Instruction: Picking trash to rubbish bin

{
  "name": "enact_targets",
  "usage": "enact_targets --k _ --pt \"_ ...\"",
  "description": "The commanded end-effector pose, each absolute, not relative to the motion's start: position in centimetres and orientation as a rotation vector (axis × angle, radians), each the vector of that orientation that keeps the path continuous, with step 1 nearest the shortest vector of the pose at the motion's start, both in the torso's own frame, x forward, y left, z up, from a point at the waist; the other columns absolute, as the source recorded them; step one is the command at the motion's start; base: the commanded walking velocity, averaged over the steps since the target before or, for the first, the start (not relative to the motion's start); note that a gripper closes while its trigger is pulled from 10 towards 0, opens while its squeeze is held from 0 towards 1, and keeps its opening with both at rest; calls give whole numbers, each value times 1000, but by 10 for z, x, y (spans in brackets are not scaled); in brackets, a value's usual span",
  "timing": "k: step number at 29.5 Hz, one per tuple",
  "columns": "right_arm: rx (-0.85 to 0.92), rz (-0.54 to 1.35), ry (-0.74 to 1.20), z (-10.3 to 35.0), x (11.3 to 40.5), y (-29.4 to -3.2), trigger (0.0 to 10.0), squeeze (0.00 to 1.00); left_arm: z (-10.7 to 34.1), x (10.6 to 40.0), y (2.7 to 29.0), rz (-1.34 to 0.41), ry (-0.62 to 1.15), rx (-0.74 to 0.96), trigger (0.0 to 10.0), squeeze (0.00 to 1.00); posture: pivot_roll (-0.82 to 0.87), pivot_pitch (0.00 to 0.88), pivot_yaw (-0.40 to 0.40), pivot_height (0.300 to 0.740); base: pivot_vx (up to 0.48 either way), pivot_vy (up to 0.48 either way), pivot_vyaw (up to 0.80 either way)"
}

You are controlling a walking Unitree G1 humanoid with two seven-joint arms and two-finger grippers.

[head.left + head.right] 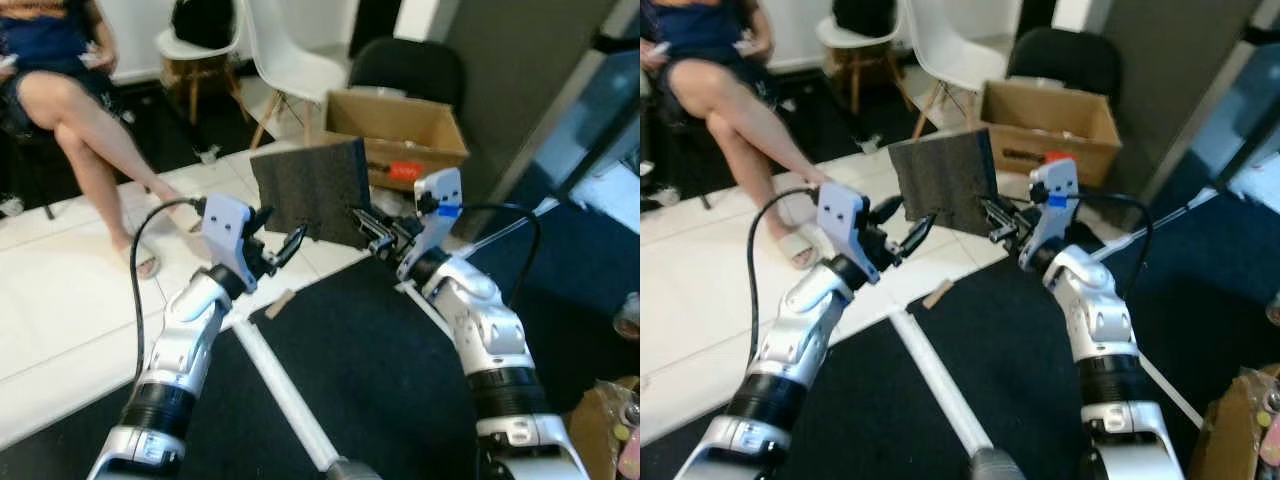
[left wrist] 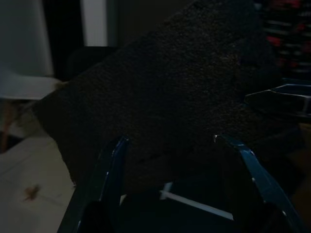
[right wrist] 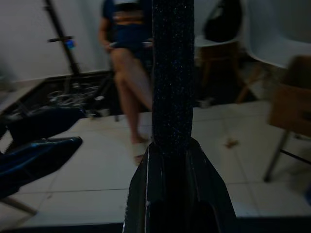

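Observation:
A dark grey foam sheet (image 1: 312,190) hangs upright in the air, in front of the brown cardboard box (image 1: 400,125). My right gripper (image 1: 362,225) is shut on the sheet's lower right edge; in the right wrist view the sheet (image 3: 172,73) stands edge-on between the clamped fingers (image 3: 146,174). My left gripper (image 1: 280,235) is open just off the sheet's lower left corner, not touching it. The left wrist view shows the sheet (image 2: 160,97) beyond the two spread fingertips (image 2: 114,155).
A person (image 1: 70,100) sits at the back left with one foot out on the white tiles. White chairs (image 1: 290,60) stand to the left of the box. A small scrap (image 1: 278,303) lies at the edge of the black mat (image 1: 370,370). A white pole (image 1: 285,390) crosses the floor below my arms.

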State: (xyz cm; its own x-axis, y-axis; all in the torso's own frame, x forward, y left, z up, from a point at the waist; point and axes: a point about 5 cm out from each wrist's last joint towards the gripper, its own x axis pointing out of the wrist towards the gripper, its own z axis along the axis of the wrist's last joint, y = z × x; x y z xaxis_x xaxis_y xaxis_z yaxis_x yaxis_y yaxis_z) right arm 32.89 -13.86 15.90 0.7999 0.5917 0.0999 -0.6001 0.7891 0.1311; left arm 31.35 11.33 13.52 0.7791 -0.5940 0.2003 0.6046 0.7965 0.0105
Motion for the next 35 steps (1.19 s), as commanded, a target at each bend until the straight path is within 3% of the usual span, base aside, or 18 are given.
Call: enact_targets --k 1,14,16,21,35 --pt "153 641 -57 159 329 -141 10000 0 135 313 110 -666 -198 -60 10000 0 -46 0 -37 740 0 0 -788" --pt "148 646 -61 160 329 -140 10000 0 133 310 111 -690 -183 -71 10000 0 -47 0 -37 740 0 0 -788" --pt "142 654 -73 161 328 -140 10000 0 130 298 109 -799 -151 -134 10000 0 -47 0 -37 740 0 0 0" --pt "128 670 -87 161 326 -140 10000 0 125 286 110 -867 -116 -179 10000 0 -47 0 -37 740 0 0 0" --pt "113 698 -98 160 323 -140 10000 0 132 281 111 -875 -162 -252 10000 0 -37 0 -36 740 0 0 0"
